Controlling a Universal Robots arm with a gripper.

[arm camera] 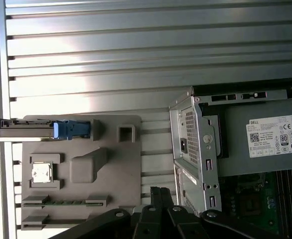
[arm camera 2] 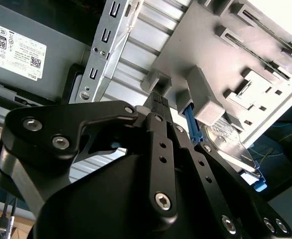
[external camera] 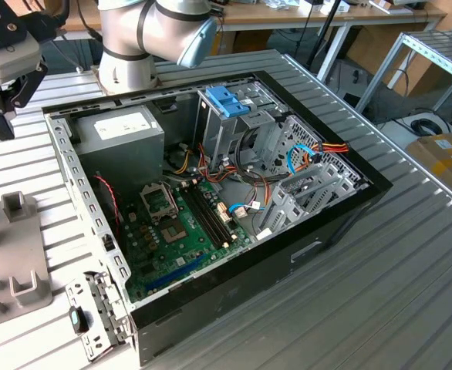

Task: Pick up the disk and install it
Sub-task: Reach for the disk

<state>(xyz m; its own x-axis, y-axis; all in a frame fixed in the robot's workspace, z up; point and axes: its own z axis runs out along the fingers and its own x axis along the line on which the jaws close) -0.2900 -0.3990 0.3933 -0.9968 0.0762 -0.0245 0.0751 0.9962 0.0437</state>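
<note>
Gripper (external camera: pixel 3 127) observed raised above the ribbed metal table (external camera: pixel 349 293), clear of everything. In both wrist views its fingers (arm camera: pixel 156 193) appear drawn together at the tips, with nothing clamped between them. The disk (arm camera: pixel 34 130) stands on edge in a slot of a grey fixture tray (arm camera: pixel 111 164) that lies flat on the table ahead of the fingertips. The disk occupies the tray edge nearest the fingers and is well apart from them. Its blue carrier frame (arm camera: pixel 73 129) sits at the end of the disk nearer the tray's middle. In the second wrist view the disk's silver face (arm camera 2: pixel 228 142) and blue frame show just past the fingertip pads (arm camera 2: pixel 158 99), with no contact. Beyond the disk, the tray also carries a small square chip (arm camera: pixel 41 173) and a thin green module (arm camera: pixel 64 202) in their own recesses. To one side of the fingers lies the opened computer case (external camera: pixel 318 231), flat on the table. Inside it are the grey power-supply box (external camera: pixel 122 131), the motherboard (external camera: pixel 180 223), and a metal drive cage (external camera: pixel 222 135) with a blue handle (external camera: pixel 226 100) on top, on the far side of the case from the fingers.
</note>
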